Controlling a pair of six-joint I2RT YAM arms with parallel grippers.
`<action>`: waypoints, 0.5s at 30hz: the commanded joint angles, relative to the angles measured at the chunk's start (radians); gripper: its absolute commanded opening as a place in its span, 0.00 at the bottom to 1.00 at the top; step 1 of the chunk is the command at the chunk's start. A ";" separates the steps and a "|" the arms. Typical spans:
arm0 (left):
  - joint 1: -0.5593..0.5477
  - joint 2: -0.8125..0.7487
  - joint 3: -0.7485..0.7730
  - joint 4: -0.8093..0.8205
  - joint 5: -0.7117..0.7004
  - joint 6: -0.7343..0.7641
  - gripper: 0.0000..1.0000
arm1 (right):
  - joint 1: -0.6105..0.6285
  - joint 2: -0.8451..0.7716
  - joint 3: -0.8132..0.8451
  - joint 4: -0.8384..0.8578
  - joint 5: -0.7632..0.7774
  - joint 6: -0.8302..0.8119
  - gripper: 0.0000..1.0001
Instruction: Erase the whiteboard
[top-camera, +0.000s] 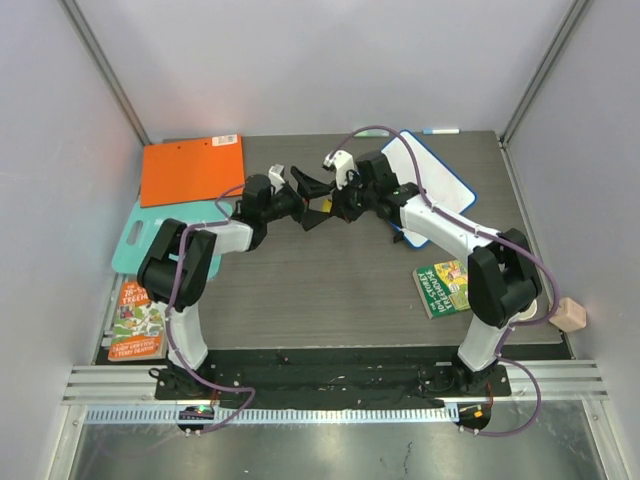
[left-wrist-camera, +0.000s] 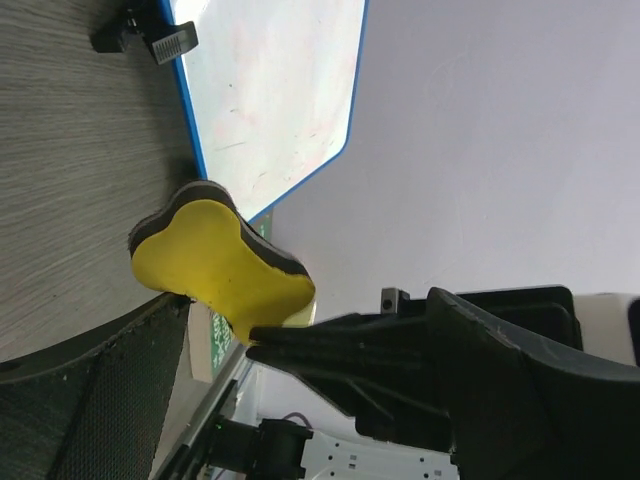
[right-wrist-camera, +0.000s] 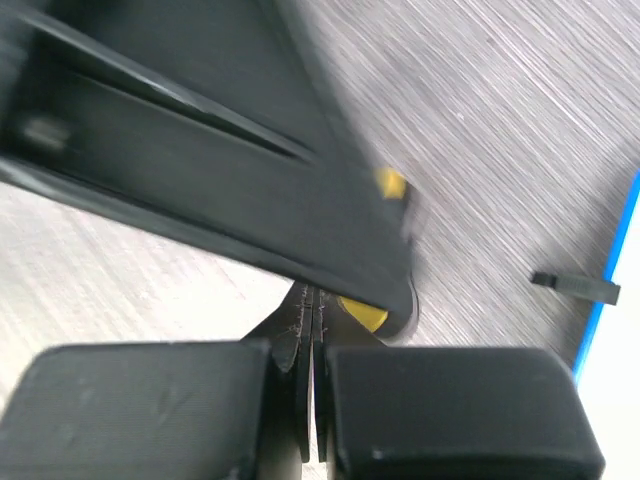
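While left claw (top-camera: 313, 200) gapes beside eraser (left-wrist-camera: 220, 265), right claw (right-wrist-camera: 310, 318) is clamped closed. Whiteboard (left-wrist-camera: 280, 90) edge beyond; grey surface (top-camera: 320, 290) nearer.

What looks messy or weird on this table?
Nothing is spilled or broken. The whiteboard sits crooked at the back right, turned slantwise to the edges of the table, and a marker lies far off at the very back edge.

I see the whiteboard (top-camera: 443, 180), white with a blue rounded-corner frame and a black foot, lying skewed at the table's (top-camera: 330, 290) far right, faintly smudged.
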 joint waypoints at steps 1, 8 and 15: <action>0.046 -0.103 -0.062 0.111 0.050 -0.020 0.97 | -0.003 -0.011 -0.001 0.054 0.081 -0.017 0.01; 0.081 -0.274 -0.021 -0.370 -0.040 0.345 1.00 | -0.003 0.004 0.018 0.068 0.082 -0.014 0.01; 0.066 -0.344 0.170 -0.943 -0.337 0.771 1.00 | -0.012 -0.019 0.026 0.061 0.058 -0.011 0.01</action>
